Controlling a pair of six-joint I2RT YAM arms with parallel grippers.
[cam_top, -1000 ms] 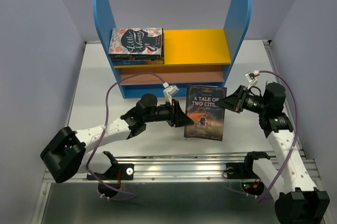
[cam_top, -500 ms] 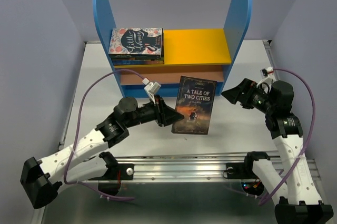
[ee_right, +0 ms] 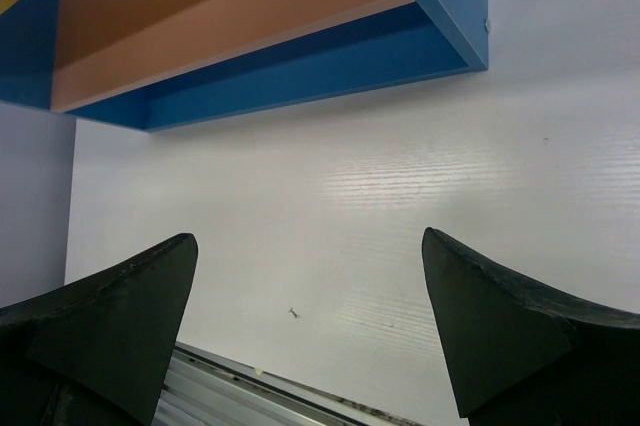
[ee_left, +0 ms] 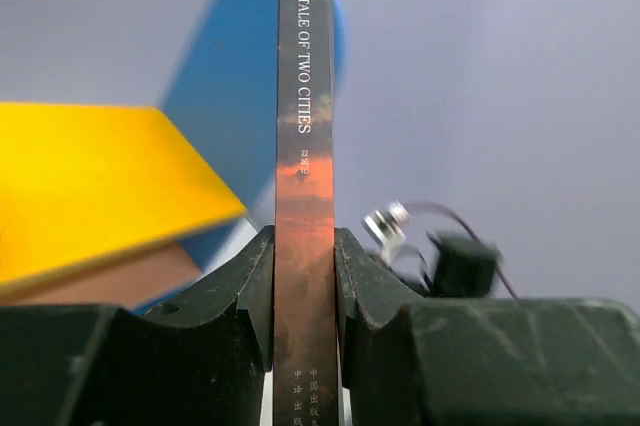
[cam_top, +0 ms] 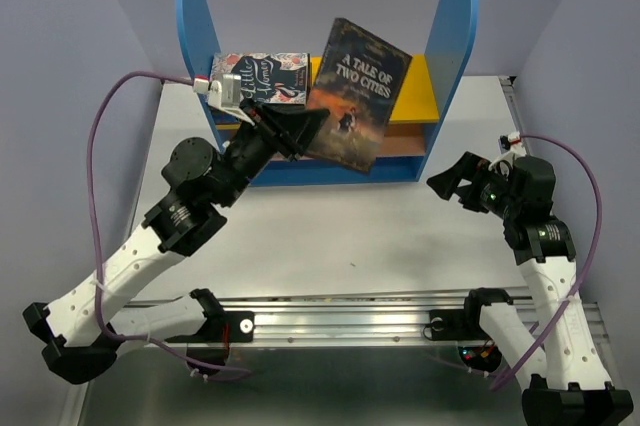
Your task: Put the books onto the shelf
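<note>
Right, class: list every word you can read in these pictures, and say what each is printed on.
"A TALE OF TWO CITIES": front cover and spine of the raised book.
"Little Women": top book stacked on the shelf.
Small print on that spine: too small to read.

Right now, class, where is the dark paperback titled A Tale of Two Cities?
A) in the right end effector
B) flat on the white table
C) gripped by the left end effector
C: the left end effector clamps the dark paperback, raised before the yellow shelf board.
</note>
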